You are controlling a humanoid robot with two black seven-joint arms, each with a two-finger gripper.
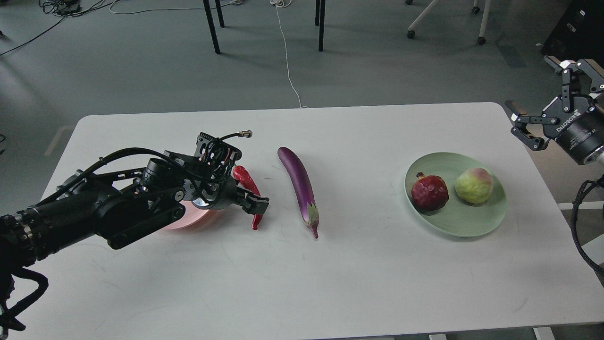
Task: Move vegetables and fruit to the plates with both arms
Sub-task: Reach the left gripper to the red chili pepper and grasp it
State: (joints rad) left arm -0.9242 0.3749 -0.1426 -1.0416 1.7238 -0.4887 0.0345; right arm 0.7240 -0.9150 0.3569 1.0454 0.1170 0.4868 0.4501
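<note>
- The left gripper sits low over the white table, its fingers around the middle of the red chili; it looks closed on the chili, though the contact itself is dark and hard to read.
- The chili lies just right of the pink plate, which is mostly hidden under the left arm.
- The eggplant lies on the table right of the chili, apart from it, stem cap pointing toward the near edge.
- The green plate sits toward the right side of the table and holds the pomegranate on its left and the yellow-green fruit on its right, close together.
- The right gripper hangs at the right edge beyond the green plate, fingers spread wide, holding nothing.
</note>
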